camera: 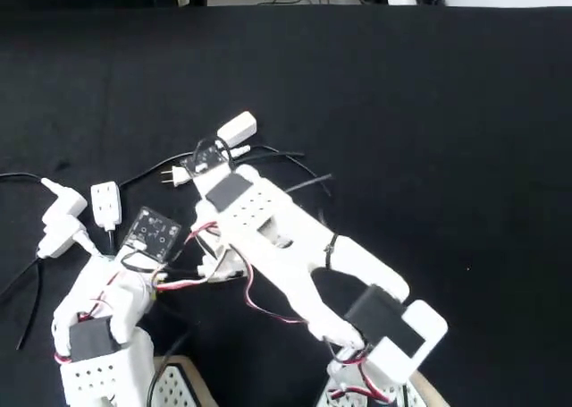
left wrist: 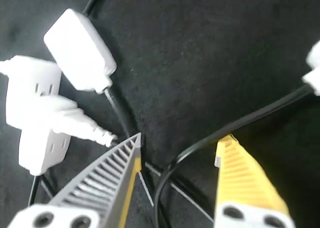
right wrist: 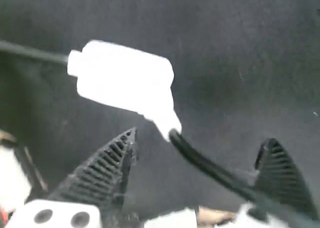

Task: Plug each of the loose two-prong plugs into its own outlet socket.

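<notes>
- On the left half of the black table [camera: 402,112], my right gripper [right wrist: 200,138] hangs with its fingers spread wide and nothing clamped. A black cable [right wrist: 210,168] runs through the gap.
- Just beyond its fingertips a white outlet socket [right wrist: 125,80] lies flat. I judge the arm sits here to line up on that socket or its lead.
- In the high view the loose two-prong plug [camera: 176,175] lies at 8 o'clock from that gripper, prongs pointing to 9 o'clock. Nothing holds it, so it is not yet seated.
- My left gripper [left wrist: 182,138] is also apart and empty, with a looped black lead [left wrist: 250,119] passing between its grey and yellow fingers.
- A second outlet socket [camera: 105,204] lies at 10 o'clock from the left wrist.
- At 9 o'clock from that socket is a white socket cluster [camera: 58,221], where a plug appears to be already pushed home.
</notes>
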Action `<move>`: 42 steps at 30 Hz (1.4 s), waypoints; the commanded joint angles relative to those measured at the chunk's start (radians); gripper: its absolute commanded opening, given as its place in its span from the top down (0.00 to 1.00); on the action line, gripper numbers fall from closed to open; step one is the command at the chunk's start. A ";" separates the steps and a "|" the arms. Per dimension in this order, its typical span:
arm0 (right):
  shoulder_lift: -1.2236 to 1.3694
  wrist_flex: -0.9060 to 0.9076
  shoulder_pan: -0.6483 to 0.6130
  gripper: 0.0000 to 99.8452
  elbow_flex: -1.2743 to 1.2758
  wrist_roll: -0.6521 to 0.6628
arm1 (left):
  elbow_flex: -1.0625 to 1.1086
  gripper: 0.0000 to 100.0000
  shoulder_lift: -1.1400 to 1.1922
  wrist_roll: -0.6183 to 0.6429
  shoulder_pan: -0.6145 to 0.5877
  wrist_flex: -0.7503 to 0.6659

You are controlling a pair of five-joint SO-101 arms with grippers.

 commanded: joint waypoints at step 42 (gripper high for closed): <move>-0.812 -0.319 0.919 0.98 0.398 0.371 | -0.602 0.78 1.462 0.046 0.521 -0.644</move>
